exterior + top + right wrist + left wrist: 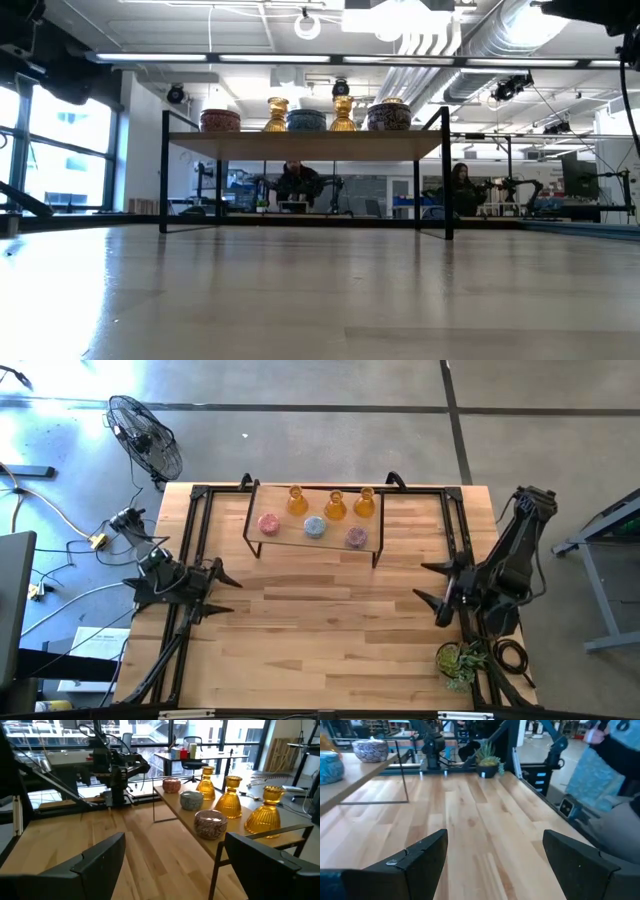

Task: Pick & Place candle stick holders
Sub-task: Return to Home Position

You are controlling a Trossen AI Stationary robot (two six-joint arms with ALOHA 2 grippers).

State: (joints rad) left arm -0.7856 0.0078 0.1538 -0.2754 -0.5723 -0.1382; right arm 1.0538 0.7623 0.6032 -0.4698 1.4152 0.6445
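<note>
Counted 1 shelf (290,540) with 6 on it: 3 amber flask-shaped holders (296,500) (335,506) (364,502), 3 low round holders (268,524) (315,527) (356,538) (1 pink, 1 light blue, 1 mauve). Also 1 potted plant (458,663), 1 fan (146,436).

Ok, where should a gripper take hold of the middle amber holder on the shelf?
Probably by its narrow neck, from straight above: the middle amber holder stands upright and flares wide at the base, and the blue holder sits close in front of it.

Robotics lab: exposed ceiling ducts (470,40), more arm rigs (515,188) behind, concrete floor (330,430), floor fan (147,438).
</note>
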